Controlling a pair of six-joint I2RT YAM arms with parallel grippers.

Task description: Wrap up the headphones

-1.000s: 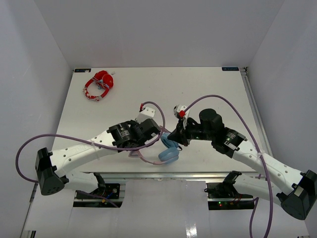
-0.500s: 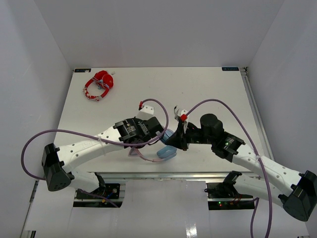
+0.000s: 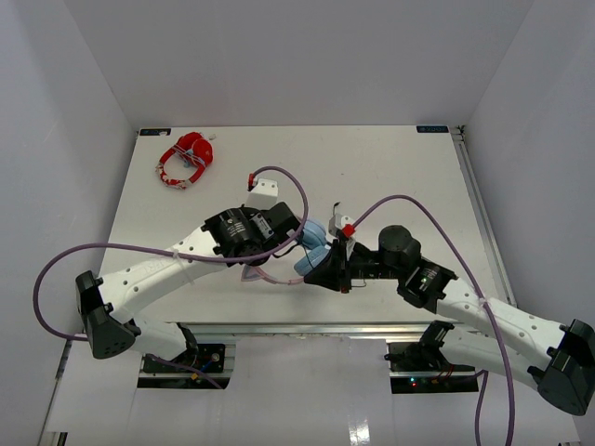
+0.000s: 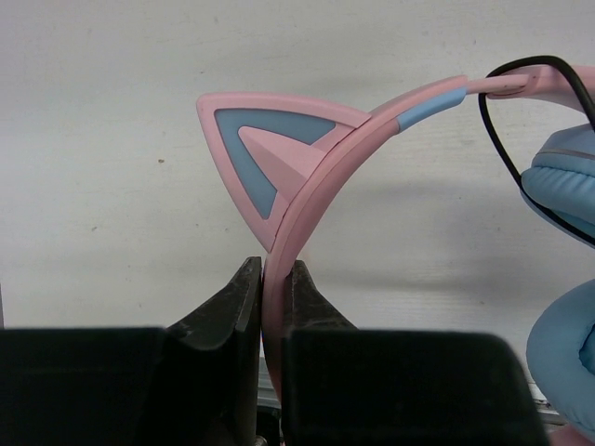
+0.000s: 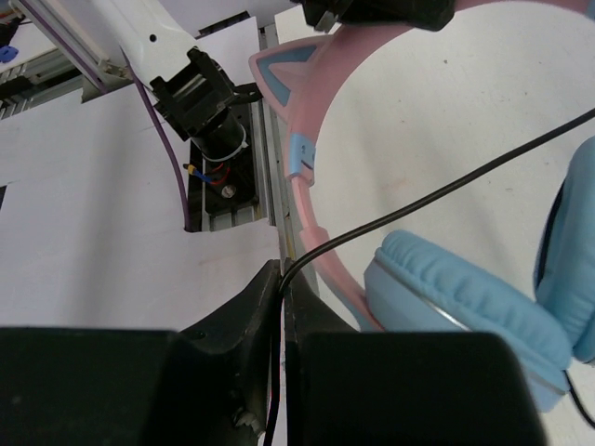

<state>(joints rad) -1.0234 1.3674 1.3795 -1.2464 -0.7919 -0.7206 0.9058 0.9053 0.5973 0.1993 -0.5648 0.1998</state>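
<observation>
The headphones have a pink cat-ear headband (image 4: 316, 177) and light blue ear cups (image 3: 312, 243). My left gripper (image 4: 276, 279) is shut on the headband just below one cat ear (image 4: 265, 153) and holds the headphones over the near middle of the table. In the top view this gripper (image 3: 258, 263) is left of the cups. My right gripper (image 5: 282, 274) is shut on the thin black cable (image 5: 437, 190), which runs up past an ear cup (image 5: 465, 297). In the top view the right gripper (image 3: 317, 276) is just in front of the cups, near the table's front edge.
Red-and-white headphones (image 3: 186, 160) lie at the far left corner of the table (image 3: 400, 177). The table's metal front rail (image 3: 307, 327) runs just below both grippers. White walls close in the sides and back.
The left arm has carried the headphones away from the front edge, toward the table's middle. The right gripper has moved nearer the front edge and leftward, still pinching the cable.
</observation>
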